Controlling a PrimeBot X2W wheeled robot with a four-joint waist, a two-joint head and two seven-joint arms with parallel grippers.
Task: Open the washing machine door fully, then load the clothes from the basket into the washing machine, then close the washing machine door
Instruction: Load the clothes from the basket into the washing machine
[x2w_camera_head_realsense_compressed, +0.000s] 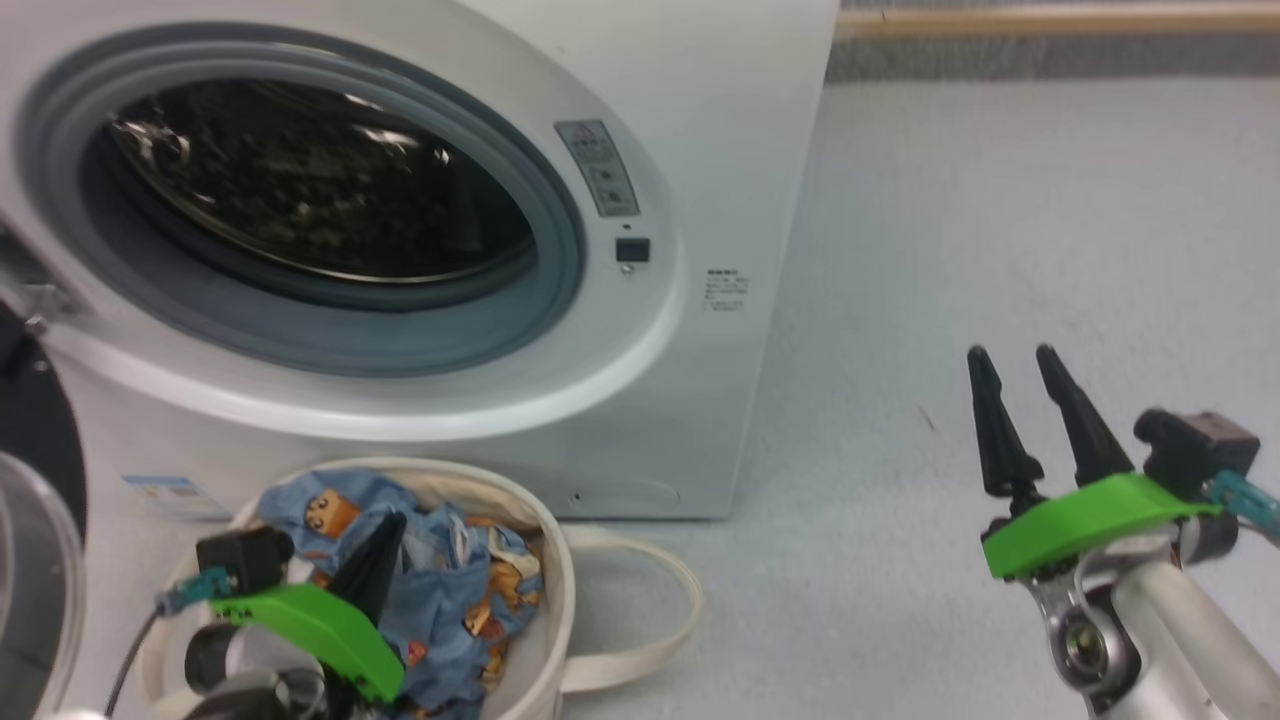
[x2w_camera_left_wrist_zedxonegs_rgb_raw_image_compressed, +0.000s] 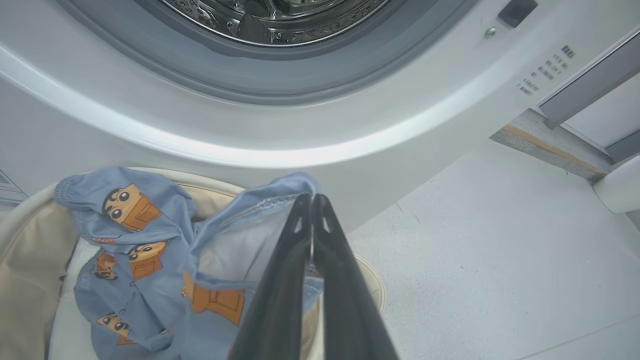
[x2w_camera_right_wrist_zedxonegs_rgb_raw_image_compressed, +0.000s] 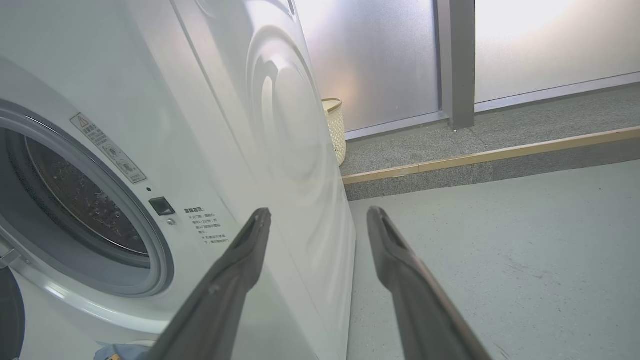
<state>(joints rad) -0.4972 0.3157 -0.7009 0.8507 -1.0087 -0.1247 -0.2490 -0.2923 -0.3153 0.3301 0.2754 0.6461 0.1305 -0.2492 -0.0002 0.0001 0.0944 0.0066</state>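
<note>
Loading step: the door (x2w_camera_head_realsense_compressed: 35, 450) stands open at the left, and the left gripper (x2w_camera_left_wrist_zedxonegs_rgb_raw_image_compressed: 311, 200), jaws clamped on the clothes (x2w_camera_head_realsense_compressed: 450, 590), sits in the basket (x2w_camera_head_realsense_compressed: 552, 560) before the washing machine (x2w_camera_head_realsense_compressed: 700, 150). The right gripper (x2w_camera_head_realsense_compressed: 1010, 355) hangs over the floor (x2w_camera_head_realsense_compressed: 1000, 200), jaws apart. Next, I'd say, a lift up into the drum (x2w_camera_head_realsense_compressed: 320, 180)

We see soft daylight pouring from frosted panes (x2w_camera_right_wrist_zedxonegs_rgb_raw_image_compressed: 550, 40) at one o'clock, glare streaking the washing machine (x2w_camera_left_wrist_zedxonegs_rgb_raw_image_compressed: 300, 125); our head view blurs slightly.
</note>
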